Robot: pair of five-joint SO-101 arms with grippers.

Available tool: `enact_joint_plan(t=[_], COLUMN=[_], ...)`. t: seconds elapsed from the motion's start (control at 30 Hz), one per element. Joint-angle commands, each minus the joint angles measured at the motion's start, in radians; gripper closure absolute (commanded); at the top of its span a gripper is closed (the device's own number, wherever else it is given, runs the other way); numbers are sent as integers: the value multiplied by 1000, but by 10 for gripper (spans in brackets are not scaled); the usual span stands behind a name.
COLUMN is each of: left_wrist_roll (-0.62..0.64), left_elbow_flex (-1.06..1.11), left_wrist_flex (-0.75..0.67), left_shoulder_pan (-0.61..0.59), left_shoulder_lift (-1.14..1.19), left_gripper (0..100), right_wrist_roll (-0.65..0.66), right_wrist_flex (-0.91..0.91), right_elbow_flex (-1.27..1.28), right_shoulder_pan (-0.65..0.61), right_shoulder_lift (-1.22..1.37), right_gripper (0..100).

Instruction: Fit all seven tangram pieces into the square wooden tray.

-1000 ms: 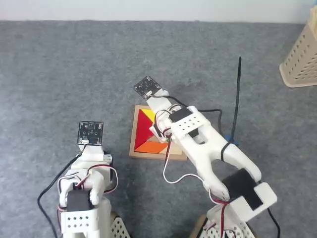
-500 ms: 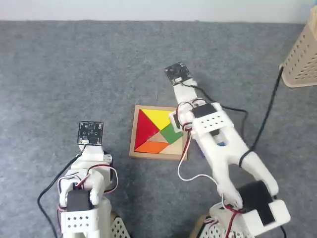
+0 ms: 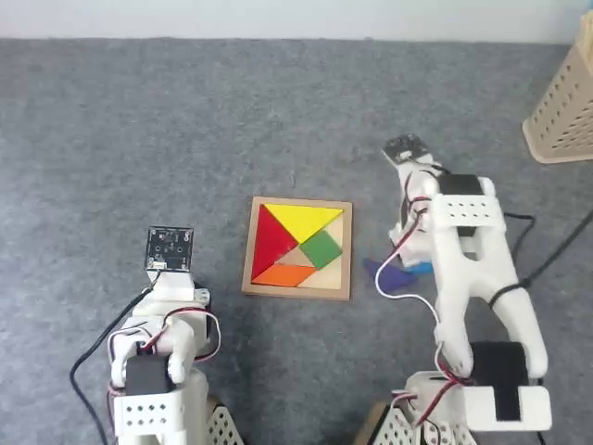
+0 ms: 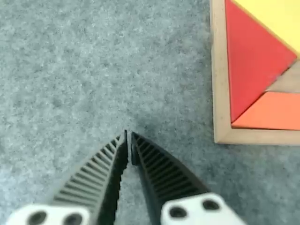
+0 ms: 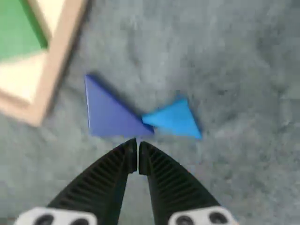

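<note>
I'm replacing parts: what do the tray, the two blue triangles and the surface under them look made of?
Tray: pale unpainted wood, matt, judging by its tan rim. Dark blue triangle and light blue triangle: likely painted wood, flat even colour; plastic possible. Surface: grey felt or short carpet, fuzzy, mottled.

Tray: one [image 3: 248,250]
Coloured pieces in the tray: four, namely yellow triangle [image 3: 301,221], red triangle [image 3: 271,243], green square [image 3: 321,248] and orange piece [image 3: 283,274]
Pieces on the carpet: two, namely dark blue triangle [image 5: 108,115] and light blue triangle [image 5: 174,119]
Grippers: two, namely left gripper [image 4: 127,140] and right gripper [image 5: 137,145]
Basket: one [image 3: 565,102]
</note>
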Motion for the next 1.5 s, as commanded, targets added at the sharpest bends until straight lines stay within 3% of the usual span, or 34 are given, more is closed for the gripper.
enact_joint_plan(t=[0.0, 0.2, 0.6, 1.03, 1.47], left_wrist_roll=[9, 9, 9, 9, 9], left_elbow_flex=[-12, -12, -12, -12, -12], left_wrist_flex=[5, 5, 5, 5, 5], left_shoulder_pan=[-2, -2, -2, -2, -2], left_shoulder_lift=[-17, -17, -17, -17, -17], left_gripper=[988, 988, 988, 988, 988], right_wrist_roll=[250, 582, 858, 918, 922], right_wrist_flex=[27, 16, -163, -407, -421], right_elbow_flex=[2, -5, 91, 288, 330], right_shoulder_pan=[54, 110, 85, 7, 33], right_shoulder_lift=[-61, -62, -61, -61, -36], right_gripper=[937, 757, 747, 746, 810])
